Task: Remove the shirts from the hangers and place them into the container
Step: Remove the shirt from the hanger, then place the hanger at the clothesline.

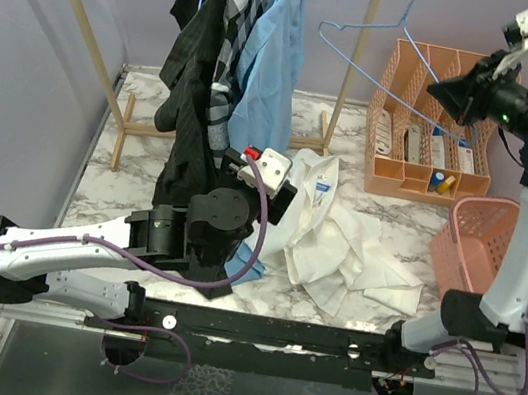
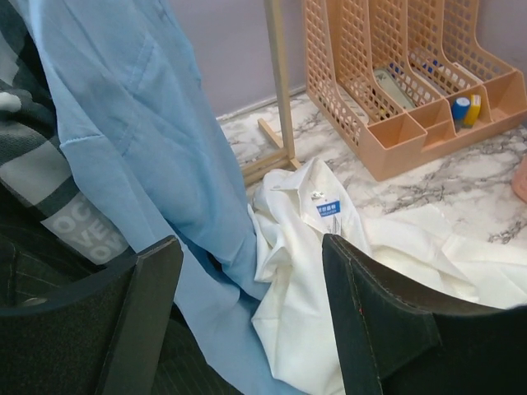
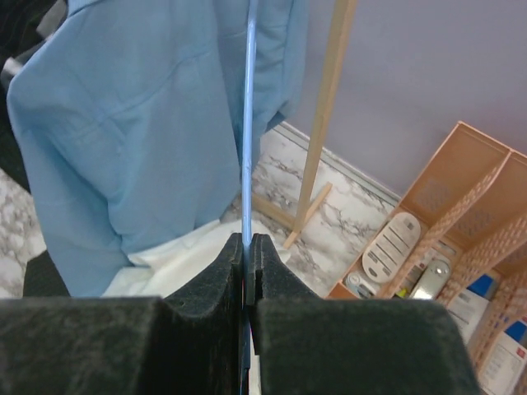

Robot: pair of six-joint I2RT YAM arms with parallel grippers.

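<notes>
Aloft, the right end effector [image 3: 249, 251] pinches a blue hanger [image 3: 249, 123].

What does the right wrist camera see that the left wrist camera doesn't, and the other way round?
Only right wrist: the right gripper shut on a thin light blue wire hanger. Only left wrist: the left gripper, jaws apart, holding nothing; a blue collar label; small blue and yellow items in the front of the peach file organizer. Both: that organizer, the hanging light blue shirt, the white shirt lying on the marble table, a wooden rack post.
</notes>
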